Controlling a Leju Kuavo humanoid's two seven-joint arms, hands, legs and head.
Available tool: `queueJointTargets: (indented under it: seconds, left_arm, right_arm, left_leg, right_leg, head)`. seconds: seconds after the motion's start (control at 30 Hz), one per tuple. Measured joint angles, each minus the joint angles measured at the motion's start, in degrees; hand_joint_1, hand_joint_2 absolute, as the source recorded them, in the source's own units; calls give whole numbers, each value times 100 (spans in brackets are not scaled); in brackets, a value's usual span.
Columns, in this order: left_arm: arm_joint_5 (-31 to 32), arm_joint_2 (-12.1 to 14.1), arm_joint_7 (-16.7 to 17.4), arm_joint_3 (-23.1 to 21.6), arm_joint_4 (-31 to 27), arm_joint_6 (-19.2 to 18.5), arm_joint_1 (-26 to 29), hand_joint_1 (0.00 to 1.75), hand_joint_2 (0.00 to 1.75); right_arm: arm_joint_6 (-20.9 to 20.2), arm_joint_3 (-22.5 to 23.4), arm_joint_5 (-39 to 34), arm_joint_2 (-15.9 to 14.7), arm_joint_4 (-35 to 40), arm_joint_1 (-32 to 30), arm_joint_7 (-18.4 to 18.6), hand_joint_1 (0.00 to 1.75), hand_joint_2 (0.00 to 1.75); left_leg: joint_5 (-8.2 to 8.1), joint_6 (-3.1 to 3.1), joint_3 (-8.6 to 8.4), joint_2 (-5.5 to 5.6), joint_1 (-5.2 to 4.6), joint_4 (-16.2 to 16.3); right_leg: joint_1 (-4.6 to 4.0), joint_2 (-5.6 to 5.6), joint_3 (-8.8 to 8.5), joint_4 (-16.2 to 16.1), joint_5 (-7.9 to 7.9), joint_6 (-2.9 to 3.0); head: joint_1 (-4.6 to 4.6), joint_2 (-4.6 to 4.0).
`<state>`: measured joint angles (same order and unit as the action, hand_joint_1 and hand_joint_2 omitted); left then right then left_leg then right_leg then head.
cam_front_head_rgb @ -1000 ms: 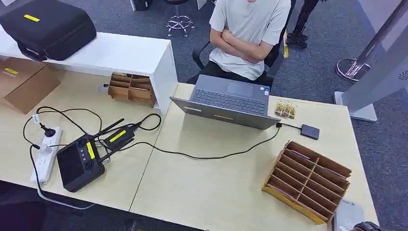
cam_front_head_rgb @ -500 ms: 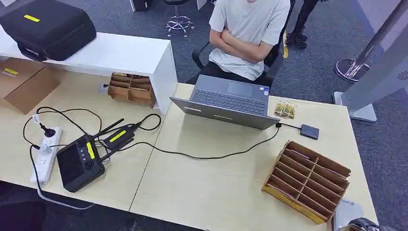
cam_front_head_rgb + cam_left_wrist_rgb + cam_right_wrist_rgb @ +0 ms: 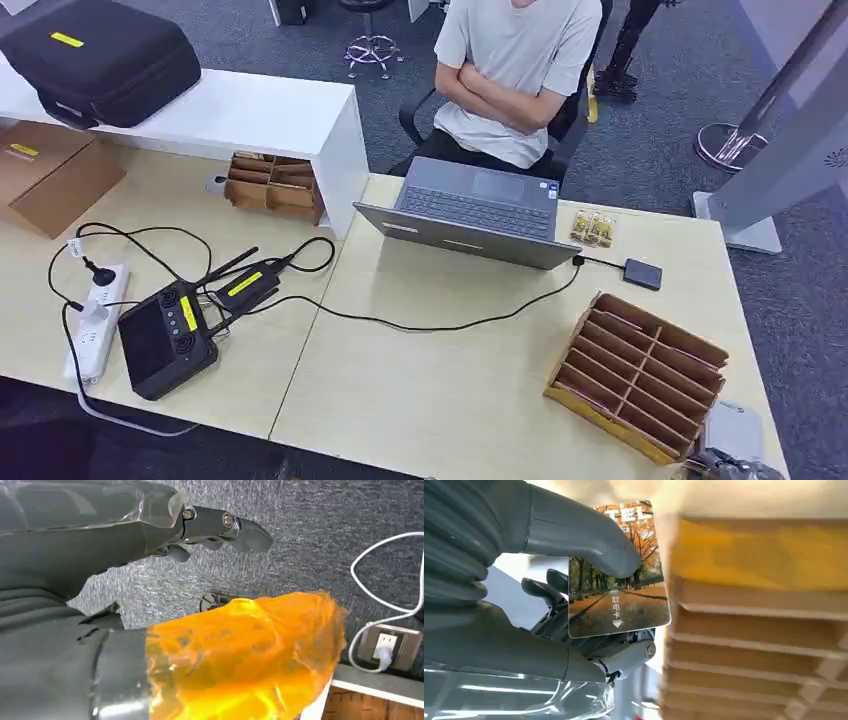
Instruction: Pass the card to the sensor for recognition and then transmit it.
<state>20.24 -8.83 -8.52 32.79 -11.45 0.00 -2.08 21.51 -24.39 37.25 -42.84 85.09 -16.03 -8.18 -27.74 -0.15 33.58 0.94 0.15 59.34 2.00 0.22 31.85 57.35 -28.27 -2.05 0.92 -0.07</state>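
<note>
1. One change since a second ago: the flat grey box (image 3: pixel 735 432) at the table's (image 3: pixel 430 400) 5 o'clock corner shows more fully, beside the cardboard sorter (image 3: pixel 640 375).
2. Right hand (image 3: pixel 574 595) pinches the card (image 3: pixel 619 587) under its thumb; in the head view the hand (image 3: pixel 725 467) is cut off.
3. Left hand (image 3: pixel 220 527) hangs with fingers apart, holding nothing.
4. Card text reads "取电卡".

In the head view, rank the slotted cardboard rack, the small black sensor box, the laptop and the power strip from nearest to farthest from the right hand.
The right hand sits at the table's near right corner.
1. Rack: right beside the hand.
2. Sensor box: beyond the rack, right side.
3. Laptop: far edge, middle.
4. Power strip: far left.
</note>
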Motion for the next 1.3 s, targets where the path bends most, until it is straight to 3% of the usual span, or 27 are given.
queueJointTargets:
  seconds: [0.13,0.4,0.47,0.6,0.77,0.9,1.17,1.3]
  left_arm:
    - [37,7,0,2,0,-20,-2,0,0]
    - [87,11,0,9,0,-33,-2,0,0]
    - [111,15,-2,9,0,-39,-1,0,0]
    - [157,33,-7,13,0,-55,-3,0,0]
    - [258,42,0,39,0,-59,-7,0,0]
    - [419,50,76,37,0,-85,-57,0,0]
    - [560,55,155,33,0,-120,-135,0,0]
    - [758,59,293,-70,0,-342,-320,0,0]
  right_arm:
    - [-439,589,116,-74,434,86,-369,175,175]
    - [-498,1194,190,-100,848,125,-693,175,175]
    - [-749,1439,33,-222,1046,248,-806,175,175]
    - [-1311,2018,-223,-487,1484,750,-928,175,175]
    - [-1269,2273,-184,-642,1831,1601,-1011,175,175]
    - [-689,1976,523,-538,1838,2844,-1010,175,175]
    - [-500,1020,1157,-201,1540,4370,-769,175,175]
    - [-599,-149,2217,582,731,5883,-451,175,175]
  left_leg:
    - [0,0,-2,2,-2,2]
    - [-1,-1,4,1,-3,1]
    - [-1,0,4,1,-4,1]
    - [1,1,0,0,-5,2]
    - [1,1,0,-4,-5,3]
    - [2,-1,-1,-9,-4,2]
    - [8,-4,13,5,0,-1]
    - [16,-15,3,-30,0,-5]
  right_leg:
    - [-1,-1,1,0,0,-1]
    - [0,0,2,0,-1,-1]
    - [-1,0,3,0,-1,-1]
    - [3,1,1,0,1,-3]
    - [4,7,4,2,4,-5]
    - [-1,13,3,4,5,-4]
    - [-1,2,5,12,5,-4]
    - [-4,41,12,15,21,9]
  head:
    - [2,0]
    - [2,0]
    - [0,0]
    - [2,0]
    - [2,0]
    - [0,0]
    - [4,0]
    - [2,0]
